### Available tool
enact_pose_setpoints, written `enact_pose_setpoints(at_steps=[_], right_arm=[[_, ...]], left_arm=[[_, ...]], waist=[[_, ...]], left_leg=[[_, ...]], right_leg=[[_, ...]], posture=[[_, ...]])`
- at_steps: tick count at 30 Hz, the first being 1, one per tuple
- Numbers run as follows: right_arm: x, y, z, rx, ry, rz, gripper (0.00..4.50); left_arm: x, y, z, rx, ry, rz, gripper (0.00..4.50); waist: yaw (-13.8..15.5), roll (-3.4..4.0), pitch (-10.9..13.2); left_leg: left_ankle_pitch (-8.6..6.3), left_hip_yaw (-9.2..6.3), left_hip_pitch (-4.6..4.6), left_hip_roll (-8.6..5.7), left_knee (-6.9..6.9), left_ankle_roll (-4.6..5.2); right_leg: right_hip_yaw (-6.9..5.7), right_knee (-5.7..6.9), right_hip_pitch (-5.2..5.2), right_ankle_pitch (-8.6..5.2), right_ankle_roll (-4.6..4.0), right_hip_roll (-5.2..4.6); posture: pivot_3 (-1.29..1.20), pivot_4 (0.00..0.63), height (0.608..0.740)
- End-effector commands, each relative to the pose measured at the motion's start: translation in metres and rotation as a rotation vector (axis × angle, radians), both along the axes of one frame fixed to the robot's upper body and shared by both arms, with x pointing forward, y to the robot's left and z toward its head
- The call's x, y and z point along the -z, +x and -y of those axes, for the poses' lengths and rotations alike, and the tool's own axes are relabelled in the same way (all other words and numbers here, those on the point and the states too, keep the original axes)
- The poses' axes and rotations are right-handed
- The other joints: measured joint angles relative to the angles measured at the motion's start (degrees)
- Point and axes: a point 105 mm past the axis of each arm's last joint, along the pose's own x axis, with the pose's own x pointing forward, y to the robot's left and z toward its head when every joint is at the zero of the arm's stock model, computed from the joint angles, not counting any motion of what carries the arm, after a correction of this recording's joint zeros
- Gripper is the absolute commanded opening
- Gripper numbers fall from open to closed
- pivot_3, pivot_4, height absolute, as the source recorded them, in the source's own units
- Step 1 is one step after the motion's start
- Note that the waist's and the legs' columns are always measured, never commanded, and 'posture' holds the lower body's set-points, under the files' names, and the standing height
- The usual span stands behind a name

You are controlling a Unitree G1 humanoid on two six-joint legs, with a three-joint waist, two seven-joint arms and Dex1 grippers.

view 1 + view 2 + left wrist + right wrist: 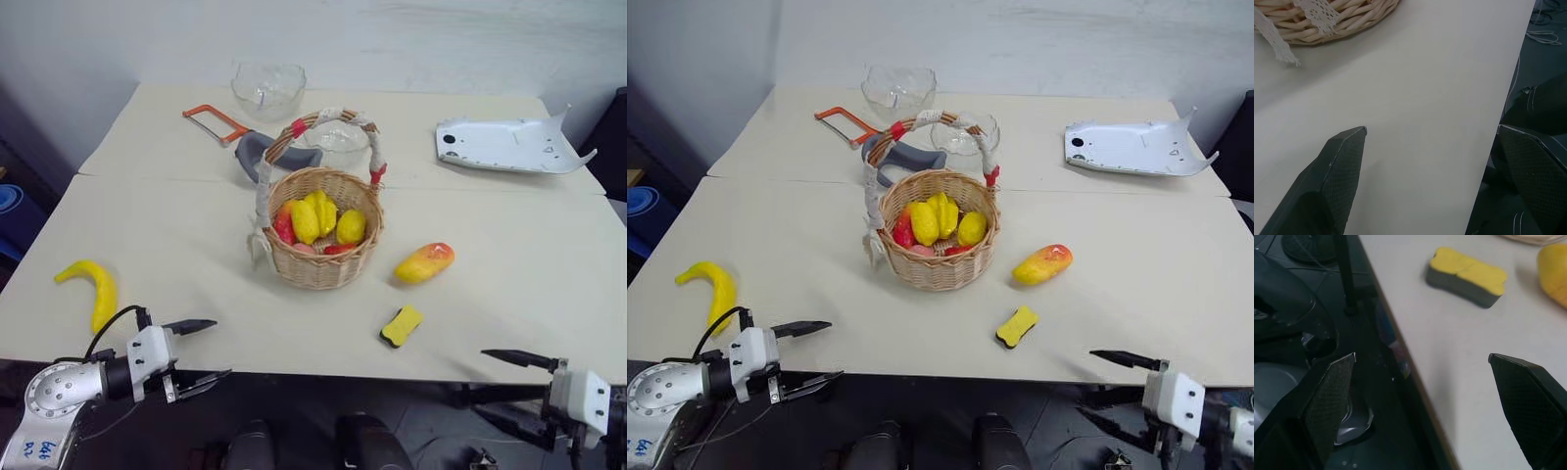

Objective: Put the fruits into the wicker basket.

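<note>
The wicker basket (323,269) stands mid-table, its arched handle wrapped in white with red bands, and holds several small yellow and red toy fruits (317,221). A yellow banana (95,288) lies on the table at the left. To the right of the basket lies an orange-yellow mango (424,262). My left gripper (221,348) hovers open and empty at the table's front edge, right of the banana. My right gripper (484,382) is open and empty off the front edge at the right, below the mango (1553,274). The basket's wall (1327,22) is ahead of the left fingers (1344,156).
A yellow-and-black sponge (402,325) lies near the front edge between basket and right gripper. At the back stand two glass bowls (267,88) (339,143), an orange hacksaw (217,122), a grey object (257,153) and a white plastic shell (509,145).
</note>
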Motion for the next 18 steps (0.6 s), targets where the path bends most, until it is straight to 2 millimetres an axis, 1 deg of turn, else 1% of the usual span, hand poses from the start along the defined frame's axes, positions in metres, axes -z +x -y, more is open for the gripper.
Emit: enact_pose_setpoints(at_steps=[1, 3, 5, 7, 9, 12, 14, 15, 18], right_arm=[[-0.003, 0.008, 0.006, 0.022, -0.008, 0.033, 4.46], [-0.004, 0.013, 0.004, 0.006, -0.008, 0.041, 4.46], [-0.006, 0.019, 0.003, -0.006, -0.015, 0.057, 4.46], [-0.012, 0.027, 0.005, -0.005, -0.027, 0.062, 4.46], [-0.028, 0.039, -0.009, -0.070, -0.024, -0.001, 4.46], [-0.049, 0.053, -0.042, -0.275, -0.108, -0.046, 4.46], [-0.053, 0.063, -0.058, -0.379, -0.180, -0.051, 4.46], [-0.050, 0.069, -0.064, -0.410, -0.223, -0.058, 4.46], [-0.045, 0.089, -0.077, -0.434, -0.304, -0.048, 4.46]], left_arm=[[-0.009, -0.004, 0.000, 0.011, 0.011, 0.039, 4.50], [-0.008, -0.003, -0.003, -0.017, 0.007, 0.023, 4.50], [-0.011, -0.001, -0.001, -0.049, -0.049, -0.058, 4.50], [-0.026, 0.004, 0.008, -0.043, -0.167, -0.120, 4.50], [-0.042, 0.003, 0.020, 0.048, -0.227, -0.139, 4.50], [-0.047, -0.005, 0.037, 0.182, -0.191, -0.175, 4.50], [-0.046, -0.009, 0.051, 0.256, -0.179, -0.188, 4.50], [-0.046, -0.010, 0.058, 0.288, -0.178, -0.193, 4.50], [-0.045, -0.010, 0.069, 0.338, -0.176, -0.184, 4.50]], waist=[[-0.18, -0.03, -0.01], [-0.25, -0.03, -0.02], [-0.16, -0.02, -0.01], [-0.09, 0.00, 0.00], [0.11, 0.07, 0.05], [-0.41, 0.19, 0.10], [-0.66, 0.19, 0.09], [-0.73, 0.19, 0.09], [-0.33, 0.18, 0.11]], left_leg=[[0.00, 0.03, 0.00, 0.00, 0.00, 0.01], [-0.01, 0.04, 0.00, 0.02, -0.01, 0.01], [-0.01, 0.03, 0.00, 0.01, -0.01, 0.01], [-0.01, -0.02, -0.01, 0.02, 0.01, 0.01], [-0.01, -0.07, -0.03, 0.01, 0.11, 0.01], [-0.06, -0.03, -0.08, 0.01, 0.37, 0.07], [-0.06, -0.04, -0.02, 0.05, 0.33, 0.06], [-0.07, -0.05, 0.00, 0.07, 0.33, 0.03], [-0.10, -0.11, -0.18, 0.05, 0.33, -0.03]], right_leg=[[0.02, -0.01, 0.00, -0.02, -0.06, 0.00], [0.02, -0.01, -0.01, -0.01, -0.04, 0.02], [0.00, 0.00, -0.02, 0.06, 0.09, 0.02], [-0.03, 0.05, -0.03, 0.08, 0.12, 0.03], [-0.06, 0.11, -0.04, 0.17, 0.30, 0.00], [0.00, 0.30, -0.08, 0.18, 0.31, -0.03], [-0.01, 0.32, -0.05, 0.17, 0.29, 0.04], [-0.02, 0.32, -0.05, 0.15, 0.26, 0.08], [-0.05, 0.33, -0.23, 0.11, 0.21, 0.15]], posture=[[0.00, 0.150, 0.740], [0.00, 0.150, 0.740], [0.00, 0.150, 0.740], [0.00, 0.150, 0.740], [0.00, 0.150, 0.740], [0.00, 0.150, 0.740], [0.00, 0.150, 0.740], [0.00, 0.150, 0.740], [0.00, 0.150, 0.740]])
